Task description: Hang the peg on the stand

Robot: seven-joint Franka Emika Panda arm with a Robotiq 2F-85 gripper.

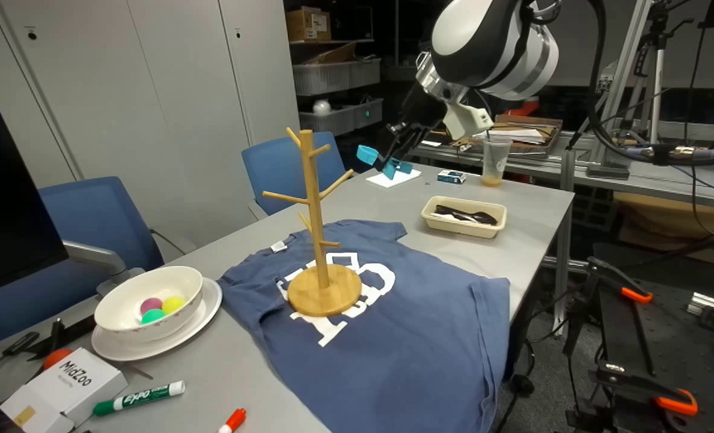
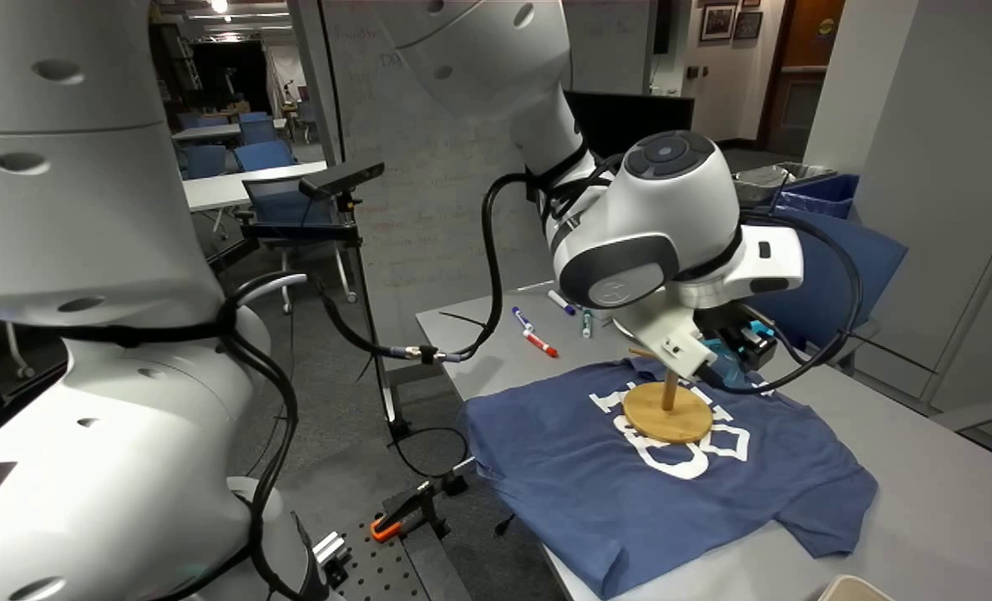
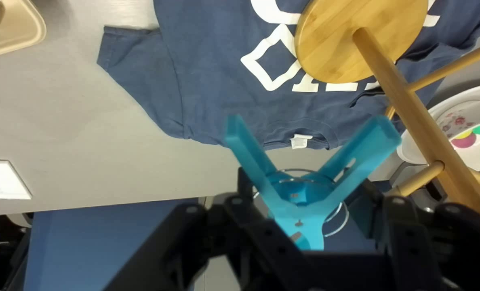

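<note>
The teal-blue peg [image 3: 298,218] is between the black fingers of my gripper [image 3: 308,188], with its two arms spread in a V. My gripper is shut on it and holds it above the far side of the table. The peg [image 1: 367,154] and gripper [image 1: 392,147] also show in an exterior view, beside the stand's branches and apart from them. The wooden stand [image 1: 314,201] is upright on a blue T-shirt. In the wrist view the stand [image 3: 405,97] is on the right. In an exterior view the arm hides the stand's top, and its disc base [image 2: 668,416] shows.
The blue T-shirt [image 1: 417,331] lies under the stand. A white bowl [image 1: 152,282] with coloured balls sits on a plate. A beige tray [image 1: 464,225] holds black cutlery. A white box [image 1: 74,385] and a green marker [image 1: 140,397] lie near the bowl. Blue chairs [image 1: 291,162] line the table.
</note>
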